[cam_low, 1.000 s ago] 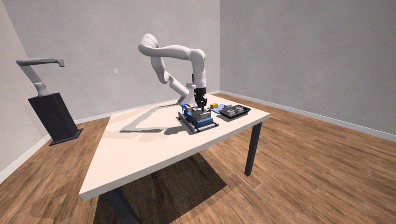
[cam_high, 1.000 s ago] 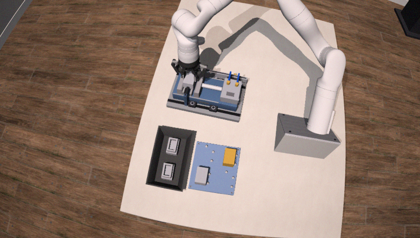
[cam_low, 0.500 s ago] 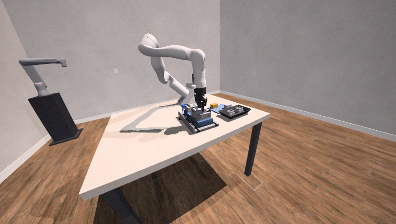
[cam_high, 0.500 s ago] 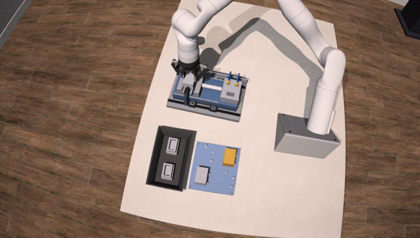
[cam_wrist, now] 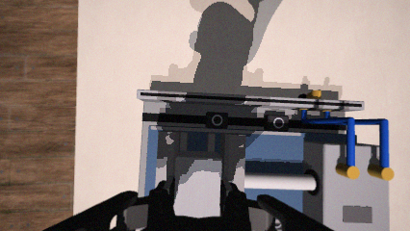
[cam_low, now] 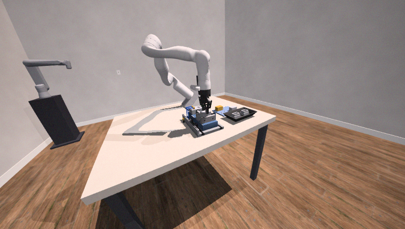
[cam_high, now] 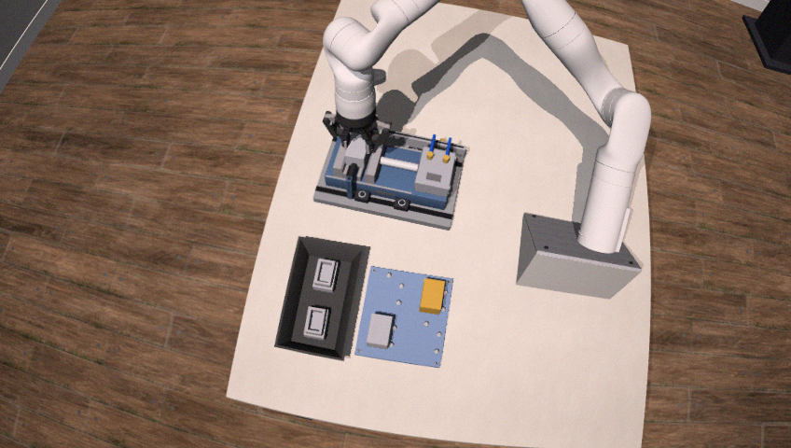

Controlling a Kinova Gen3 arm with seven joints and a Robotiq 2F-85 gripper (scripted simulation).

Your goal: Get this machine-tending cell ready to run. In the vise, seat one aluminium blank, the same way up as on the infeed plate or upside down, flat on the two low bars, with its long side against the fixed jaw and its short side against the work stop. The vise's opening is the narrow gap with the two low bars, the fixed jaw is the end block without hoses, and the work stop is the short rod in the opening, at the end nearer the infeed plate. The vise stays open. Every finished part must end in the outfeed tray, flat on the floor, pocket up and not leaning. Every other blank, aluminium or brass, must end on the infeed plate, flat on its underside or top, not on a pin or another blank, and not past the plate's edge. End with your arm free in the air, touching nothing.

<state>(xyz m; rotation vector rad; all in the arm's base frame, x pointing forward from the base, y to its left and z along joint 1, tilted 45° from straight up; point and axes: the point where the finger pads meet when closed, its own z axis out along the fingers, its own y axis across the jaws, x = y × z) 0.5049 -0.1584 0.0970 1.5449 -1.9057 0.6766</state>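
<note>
My gripper (cam_high: 354,141) is shut on a grey aluminium blank (cam_high: 353,158) at the left end of the blue vise (cam_high: 388,175), the end without hoses. In the wrist view the blank (cam_wrist: 197,190) sits between my two dark fingers, low over the vise. I cannot tell whether it rests on the low bars or touches the fixed jaw. The moving block with blue hoses (cam_high: 436,172) is at the vise's right end. Two finished parts (cam_high: 326,274) (cam_high: 316,321) lie pocket up in the dark outfeed tray (cam_high: 322,297). A second aluminium blank (cam_high: 380,329) and a brass blank (cam_high: 433,294) lie flat on the blue infeed plate (cam_high: 405,316).
A white rod (cam_high: 396,162) runs from the hose block toward my gripper. My arm's grey base block (cam_high: 574,258) stands at the right of the table. A dark pedestal with another arm (cam_low: 54,119) stands on the floor off the table.
</note>
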